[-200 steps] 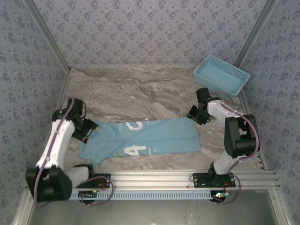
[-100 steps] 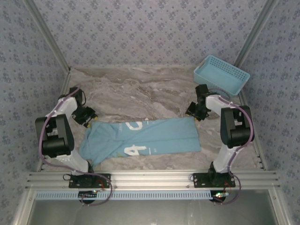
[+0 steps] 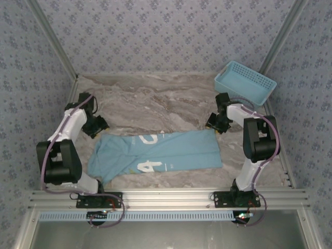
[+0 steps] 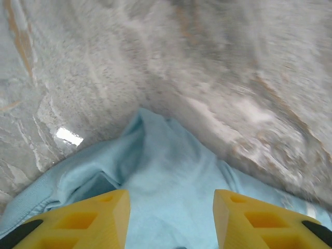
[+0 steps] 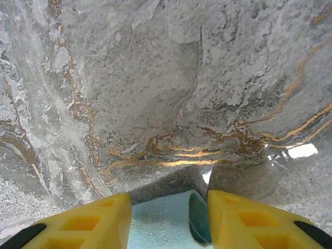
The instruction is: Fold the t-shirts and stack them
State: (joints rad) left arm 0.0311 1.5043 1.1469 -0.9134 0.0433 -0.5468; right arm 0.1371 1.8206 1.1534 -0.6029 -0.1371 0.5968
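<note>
t-shirt (image 3: 171,150): sky-blue, spread flat on the marble worktop (image 3: 155,98), white print showing, near the front edge.
left end effector (image 4: 171,207): at the shirt's far-left corner, fingers part-way open above the cloth, gripping nothing.
right end effector (image 5: 168,199): at the far-right corner, part-way open, hem edge lying between its fingers.

- One light sky-blue t-shirt (image 3: 176,150) lies on the marbled counter (image 3: 155,98), closer to the front edge than the back, stretched sideways from left to right.
- White lettering (image 3: 147,165) shows on the left half, with more white print at the shirt's far edge.
- The left end is rumpled and folded over itself.
- The right end lies smooth and squared off.
</note>
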